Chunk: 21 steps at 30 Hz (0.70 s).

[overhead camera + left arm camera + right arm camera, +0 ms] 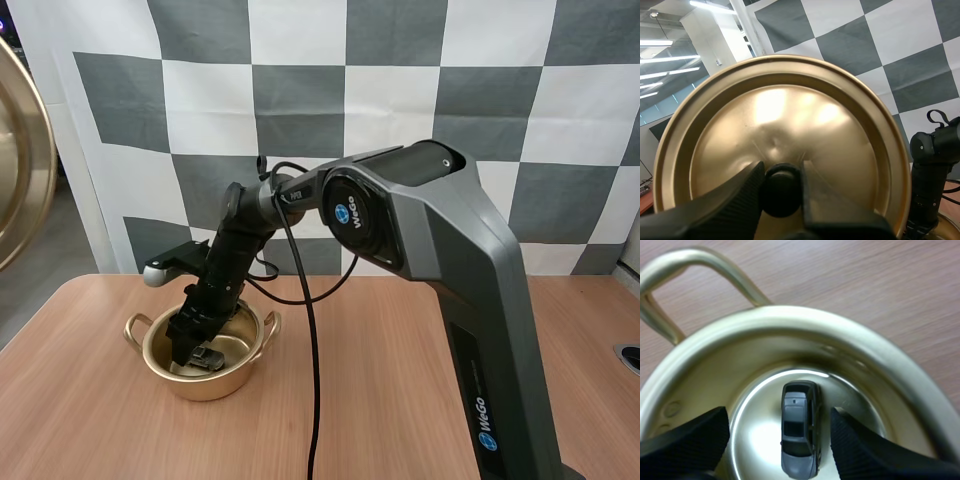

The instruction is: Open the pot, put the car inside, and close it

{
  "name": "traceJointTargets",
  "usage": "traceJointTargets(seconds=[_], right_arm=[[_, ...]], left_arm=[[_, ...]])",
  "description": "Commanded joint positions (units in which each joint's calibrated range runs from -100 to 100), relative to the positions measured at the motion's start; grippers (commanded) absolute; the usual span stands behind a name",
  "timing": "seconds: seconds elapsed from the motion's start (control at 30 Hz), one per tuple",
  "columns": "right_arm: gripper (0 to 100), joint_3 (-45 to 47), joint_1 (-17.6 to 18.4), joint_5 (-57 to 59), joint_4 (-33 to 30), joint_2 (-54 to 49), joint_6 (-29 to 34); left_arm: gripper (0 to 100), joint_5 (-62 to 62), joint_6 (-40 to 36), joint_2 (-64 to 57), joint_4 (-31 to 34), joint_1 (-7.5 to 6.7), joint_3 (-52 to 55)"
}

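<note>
- The right gripper [779, 422] is down inside the pot [870, 350], jaws wide apart and holding nothing. One finger stands on either side of the car [799, 427], and neither touches it.
- The car lies roof up on the pot's floor, roughly central and apart from the wall.
- The left gripper [782, 176] is closed on the black knob [781, 195] of the lid [790, 110]. It holds the lid aloft on my left side, well apart from the pot.
- Step in hand, as I judge it: the car is placed. The right arm must clear the pot before the lid can go on.
- Doing it well: I would lift straight up without changing the jaws, so that no finger sweeps the car or hooks the rim. I would move sideways only once above the rim. I would bring the lid over level and centred, and only when the space above the pot is free.
- Surface: the table [100, 430] is flat, pale wood grain. I judge that a light pot could slide on it if nudged.
- Room: the fingers have little space between car and wall. There is open table on every side of the pot.
</note>
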Motion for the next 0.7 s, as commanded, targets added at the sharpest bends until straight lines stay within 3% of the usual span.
traceJointTargets(seconds=[0.0, 0.23, 0.67], right_arm=[[96, -0.09, 0.03, -1.48, 1.34, -0.11, 0.06], [100, -0.09, 0.03, -0.06, 3.73, -0.11, 1.92], [100, -0.09, 0.03, 1.04, -1.98, -1.74, 3.97]], left_arm=[[0, 0.06, 0.05, 0.03, -0.03, -0.01, -0.06], [0, 0.06, 0.05, 0.03, -0.12, -0.01, -0.06], [0, 0.06, 0.05, 0.03, -0.24, -0.01, -0.06]])
